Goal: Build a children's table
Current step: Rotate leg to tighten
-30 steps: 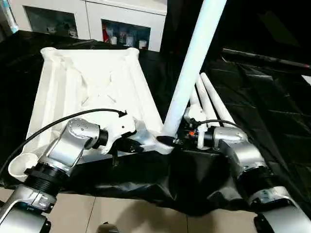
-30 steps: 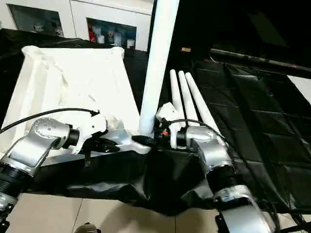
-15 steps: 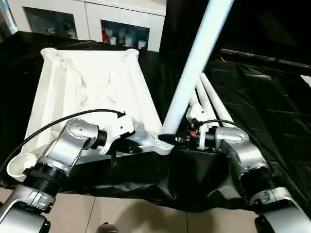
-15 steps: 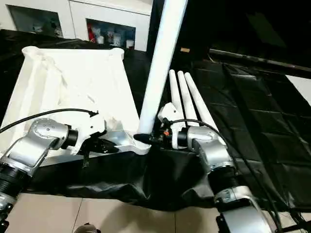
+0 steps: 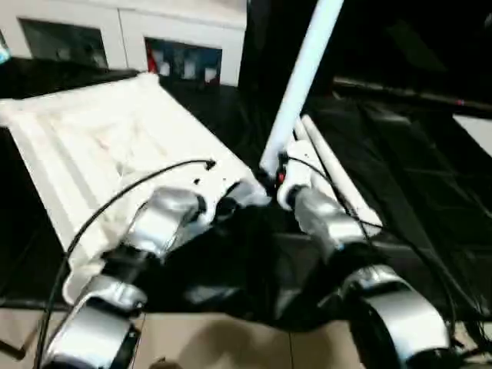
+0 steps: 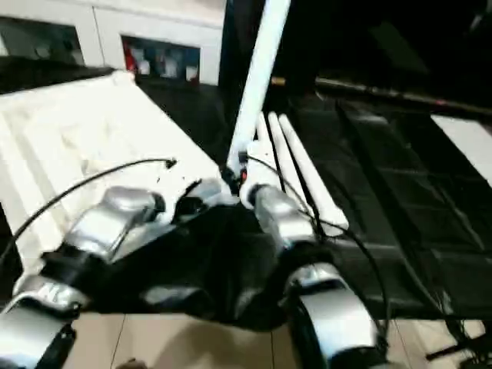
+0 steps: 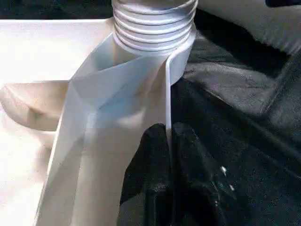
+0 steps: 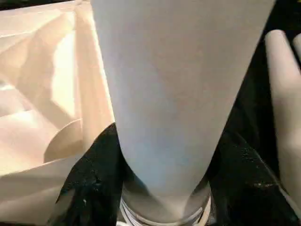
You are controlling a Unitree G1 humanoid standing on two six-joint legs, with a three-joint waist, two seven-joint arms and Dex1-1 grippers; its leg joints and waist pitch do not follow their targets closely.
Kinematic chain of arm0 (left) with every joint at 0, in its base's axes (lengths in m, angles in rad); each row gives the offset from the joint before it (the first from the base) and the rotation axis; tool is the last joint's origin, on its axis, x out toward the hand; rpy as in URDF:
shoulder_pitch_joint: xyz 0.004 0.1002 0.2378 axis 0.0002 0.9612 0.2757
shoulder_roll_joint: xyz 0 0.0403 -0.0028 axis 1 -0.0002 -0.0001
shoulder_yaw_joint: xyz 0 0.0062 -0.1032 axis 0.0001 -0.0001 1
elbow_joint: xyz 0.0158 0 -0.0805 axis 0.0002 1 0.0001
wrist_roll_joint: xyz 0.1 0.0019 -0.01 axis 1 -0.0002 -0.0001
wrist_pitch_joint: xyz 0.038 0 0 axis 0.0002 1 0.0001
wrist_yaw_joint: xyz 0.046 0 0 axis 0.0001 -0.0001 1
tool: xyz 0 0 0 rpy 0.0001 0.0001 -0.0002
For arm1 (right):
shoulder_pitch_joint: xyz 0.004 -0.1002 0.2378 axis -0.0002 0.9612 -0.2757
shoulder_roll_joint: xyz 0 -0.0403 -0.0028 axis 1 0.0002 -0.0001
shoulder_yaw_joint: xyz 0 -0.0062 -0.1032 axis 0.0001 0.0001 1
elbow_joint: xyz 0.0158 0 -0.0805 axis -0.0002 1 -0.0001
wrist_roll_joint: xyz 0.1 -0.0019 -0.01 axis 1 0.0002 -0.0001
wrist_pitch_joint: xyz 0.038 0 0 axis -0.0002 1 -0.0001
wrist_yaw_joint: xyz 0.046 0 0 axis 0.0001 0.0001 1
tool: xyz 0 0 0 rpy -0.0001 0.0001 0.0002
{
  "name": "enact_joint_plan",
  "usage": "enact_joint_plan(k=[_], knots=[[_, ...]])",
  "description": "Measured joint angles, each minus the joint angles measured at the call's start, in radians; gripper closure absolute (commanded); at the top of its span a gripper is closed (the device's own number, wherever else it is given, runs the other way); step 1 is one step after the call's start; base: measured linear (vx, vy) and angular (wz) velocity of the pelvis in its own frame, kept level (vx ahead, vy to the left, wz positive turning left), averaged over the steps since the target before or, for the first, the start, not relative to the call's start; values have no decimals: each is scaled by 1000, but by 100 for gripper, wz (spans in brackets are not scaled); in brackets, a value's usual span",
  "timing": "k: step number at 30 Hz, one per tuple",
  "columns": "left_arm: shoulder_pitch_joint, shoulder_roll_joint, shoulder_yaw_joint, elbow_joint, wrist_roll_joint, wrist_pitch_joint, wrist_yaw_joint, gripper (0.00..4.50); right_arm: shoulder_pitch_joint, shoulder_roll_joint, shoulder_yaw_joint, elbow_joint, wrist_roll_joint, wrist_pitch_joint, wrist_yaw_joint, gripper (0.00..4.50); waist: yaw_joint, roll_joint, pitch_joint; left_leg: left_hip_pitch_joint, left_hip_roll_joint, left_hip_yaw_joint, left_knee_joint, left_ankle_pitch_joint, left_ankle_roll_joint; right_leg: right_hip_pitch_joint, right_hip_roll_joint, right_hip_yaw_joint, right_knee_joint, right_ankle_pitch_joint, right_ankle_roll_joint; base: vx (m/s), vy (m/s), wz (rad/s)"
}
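The white tabletop (image 5: pixel 100 146) lies underside up on black cloth. One white leg (image 5: pixel 300 84) stands in its near corner socket (image 7: pixel 181 52), leaning a little; its ribbed end (image 7: pixel 155 23) sits in the socket. My left gripper (image 7: pixel 170 141) is shut on the tabletop's thin rim just beside that socket, one finger on each face. At the leg's base my right gripper (image 8: pixel 164 188) has a black finger (image 8: pixel 89 179) pressed on either side of the tube. Both silver forearms reach in from below, with the left gripper (image 5: pixel 231 206) and the right gripper (image 5: pixel 270 178) close together at the corner.
Spare white legs (image 5: pixel 330 165) lie side by side on the black cloth just right of the socket. A white glass-door cabinet (image 5: pixel 184 58) stands behind the table. The cloth's front edge hangs over pale floor (image 5: pixel 215 346).
The tabletop has turned counterclockwise on the cloth. My right fingers have drawn in against the leg's base. The left gripper keeps its hold on the rim.
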Motion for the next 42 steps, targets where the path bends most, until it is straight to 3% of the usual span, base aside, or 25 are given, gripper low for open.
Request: enact_joint_plan(k=[5, 6, 10, 11, 15, 19, 21, 28, 31, 33, 42], knots=[[1, 3, 0, 1, 6, -2, 4, 450, -26, 17, -1, 51, -27, -28, 2, 243, -3, -3, -2, 0, 0, 0, 1, 0, 0, 0, 0, 1, -1, 1, 2, 0, 0, 0], [1, 6, -1, 1, 6, -2, 4, 450, -32, 16, -3, 66, -28, -39, 12, 188, -4, -3, -2, 0, 0, 0, 1, 0, 0, 0, 0, 1, -1, 1, 2, 0, 0, 0], [1, 22, -2, 0, 4, -11, -8, 450, -40, -2, -3, 93, -35, -55, 62, 166, -5, -2, -1, -1, 0, 0, 0, 0, 0, -2, 0, 1, 0, 1, 2, 0, 0, 0], [1, 25, -2, -1, 3, -13, -14, 450, -40, -7, -3, 94, -35, -59, 77, 142, -5, -2, -1, -1, 0, 0, 0, 0, 0, -2, 0, 1, 0, 1, 2, 0, 0, 0], [8, 59, 1, -3, -12, -45, -74, 450, -36, -55, 12, 76, -35, -43, 220, 142, -6, -1, -1, -2, 0, 1, -2, 0, 0, -4, 1, 1, -1, 1, 1, 0, 0, 0], [33, 127, -1, -19, -24, -137, -196, 450, 25, -128, 64, -9, -36, -31, 428, 142, 0, 3, 2, -4, 0, 1, -4, 1, 2, -5, 1, 0, -2, 0, 0, 0, 0, 0], [60, 165, -3, -43, -46, -183, -277, 450, 66, -169, 92, -71, -33, -20, 559, 142, 6, 5, 3, -8, 0, 2, -3, 1, 2, -7, 1, 0, -2, 0, 0, 0, 0, 0], [110, 258, -33, -131, -105, -193, -470, 450, 156, -268, 181, -266, -17, 32, 827, 142, 30, 5, 3, -14, 0, 3, 1, 0, 7, -12, 0, -1, -2, 1, 0, 0, 0, 0], [112, 267, -38, -133, -113, -198, -511, 450, 159, -280, 189, -283, -15, 46, 881, 142, 33, 5, 3, -14, 0, 3, 3, 1, 7, -11, 0, -1, -1, 2, 1, 0, 0, 0], [114, 268, -42, -135, -114, -200, -525, 450, 172, -289, 189, -307, -16, 54, 902, 176, 35, 5, 3, -14, 0, 3, 3, 1, 7, -10, 0, -1, -1, 2, 1, 0, 0, 0], [122, 278, -44, -149, -115, -203, -543, 450, 187, -296, 194, -350, -12, 95, 926, 199, 35, 4, 4, -14, 0, 3, 3, 1, 7, -11, 0, -1, -1, 2, 1, 0, 0, 0]])
